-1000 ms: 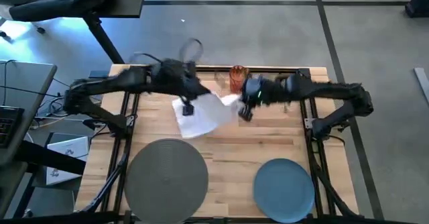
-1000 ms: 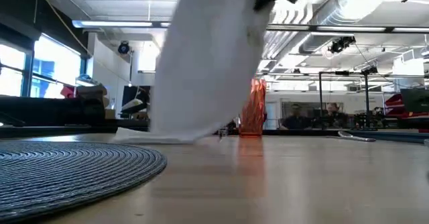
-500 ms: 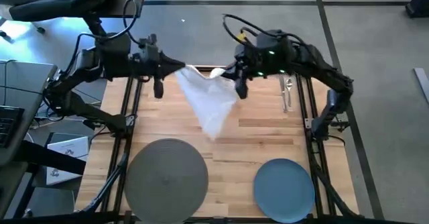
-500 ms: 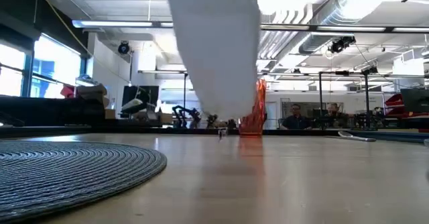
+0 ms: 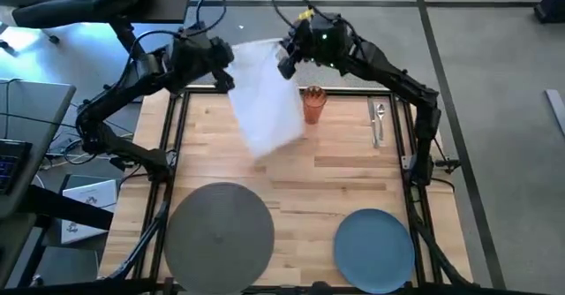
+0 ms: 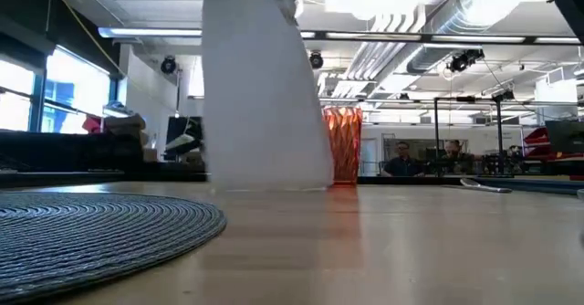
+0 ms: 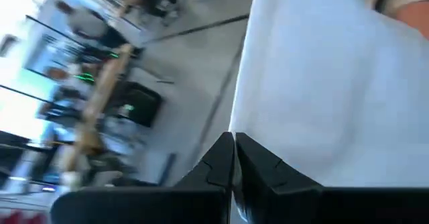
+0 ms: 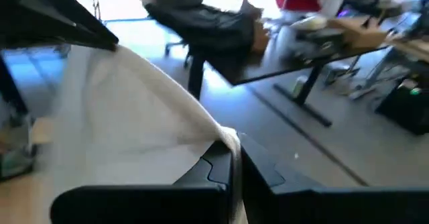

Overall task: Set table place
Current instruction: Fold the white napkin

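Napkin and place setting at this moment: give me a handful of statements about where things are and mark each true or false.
1. Both arms hold the white napkin up by its top edge, the left gripper at one corner and the right gripper at the other. True.
2. The blue plate sits on the grey placemat. False: they lie apart on the table, the placemat bare.
3. The orange tumbler stands upright at the table's far edge. True.
4. The cutlery lies on the plate. False: it lies on the wood near the tumbler.
5. The left fingers are spread wide. False: they are closed on the napkin.
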Robot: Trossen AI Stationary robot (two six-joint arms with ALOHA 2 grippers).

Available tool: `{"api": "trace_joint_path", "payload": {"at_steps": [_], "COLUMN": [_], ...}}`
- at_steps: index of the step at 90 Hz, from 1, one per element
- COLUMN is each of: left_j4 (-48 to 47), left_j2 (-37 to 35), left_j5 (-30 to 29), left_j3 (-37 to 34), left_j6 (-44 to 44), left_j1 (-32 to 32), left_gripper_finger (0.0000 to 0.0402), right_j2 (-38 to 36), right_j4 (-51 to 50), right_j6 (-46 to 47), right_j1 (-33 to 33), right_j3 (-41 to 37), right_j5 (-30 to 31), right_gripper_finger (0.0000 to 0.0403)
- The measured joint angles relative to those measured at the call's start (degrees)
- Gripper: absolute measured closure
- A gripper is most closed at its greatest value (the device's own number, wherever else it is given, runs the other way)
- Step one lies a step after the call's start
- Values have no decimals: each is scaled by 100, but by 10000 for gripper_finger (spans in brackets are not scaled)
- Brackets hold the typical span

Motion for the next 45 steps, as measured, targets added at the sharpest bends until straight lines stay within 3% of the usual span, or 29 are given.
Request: {"api": "trace_joint_path", "payload": {"at_steps": [11,22,45], "left_j4": [50,-215,-2068], "left_j2": [-235,-447,-578], "left_j5": [348,829,2900], "left_j3": [45,125,-195], "left_j6": [114,-370,-3243], "left_j1": [-246,-740,-1677], "left_gripper_finger": [401,401,401], "right_j2": [-260,-483,-257], "right_j4": [-299,-844,-2619], "right_j6": [-197,-217,534], "right_j1": [293,787,1630], "right_j3": [2,2,9], "right_j5": [-62,-70,-618], "right_gripper_finger": [403,403,403]}}
